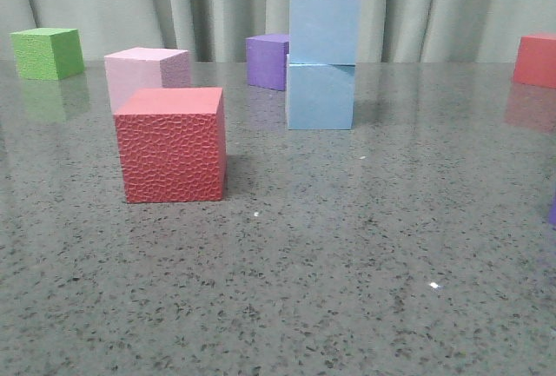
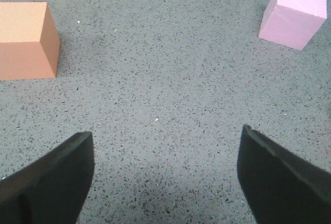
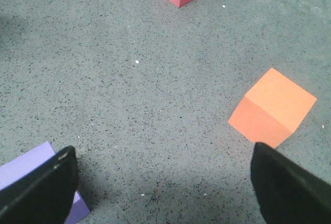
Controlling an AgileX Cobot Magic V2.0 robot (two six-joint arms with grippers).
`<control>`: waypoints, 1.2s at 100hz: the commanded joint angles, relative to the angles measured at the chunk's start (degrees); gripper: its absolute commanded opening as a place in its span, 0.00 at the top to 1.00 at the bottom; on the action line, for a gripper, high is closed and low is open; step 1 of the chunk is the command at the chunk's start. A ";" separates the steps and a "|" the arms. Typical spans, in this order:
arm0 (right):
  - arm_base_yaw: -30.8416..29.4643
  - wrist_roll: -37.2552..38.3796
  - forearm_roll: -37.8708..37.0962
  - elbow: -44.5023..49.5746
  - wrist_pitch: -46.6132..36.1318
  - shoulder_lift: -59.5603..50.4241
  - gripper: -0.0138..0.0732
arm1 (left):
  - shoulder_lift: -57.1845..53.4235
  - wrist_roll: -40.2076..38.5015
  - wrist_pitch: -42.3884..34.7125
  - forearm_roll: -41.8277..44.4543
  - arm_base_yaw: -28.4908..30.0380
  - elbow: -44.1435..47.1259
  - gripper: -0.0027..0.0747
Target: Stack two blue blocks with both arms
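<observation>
A: Any lettering on the cubes?

B: None that can be read. The faces of the blue blocks (image 1: 321, 59) are plain, and the red cube (image 1: 172, 146) carries only a pebbled texture, no characters.

A: Labels or numbers on the table (image 1: 347, 263)?

B: Just dark speckles in the grey surface. Nothing legible in either wrist view.
</observation>
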 commanded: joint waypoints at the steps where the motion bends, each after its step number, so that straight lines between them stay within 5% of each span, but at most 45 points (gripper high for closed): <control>1: -0.24 0.14 -1.69 -1.45 -3.79 0.05 0.10 | 0.19 -0.49 -4.08 0.24 0.19 -1.41 0.26; 31: -0.24 0.14 -1.69 -1.45 -3.79 0.05 0.51 | 0.19 -0.49 -5.02 0.24 0.19 -1.41 0.32; 68: -0.24 0.14 -1.69 -1.45 -3.79 0.05 0.89 | 0.19 -0.49 -5.15 0.24 0.19 -1.41 0.92; 73: -0.24 0.14 -1.69 -1.45 -3.79 0.05 0.92 | 0.19 -0.49 -5.26 0.24 0.19 -1.41 0.99; 120: -0.24 0.14 -1.69 -1.45 -3.79 0.05 0.92 | 0.19 -0.49 -5.26 0.33 0.19 -1.41 0.99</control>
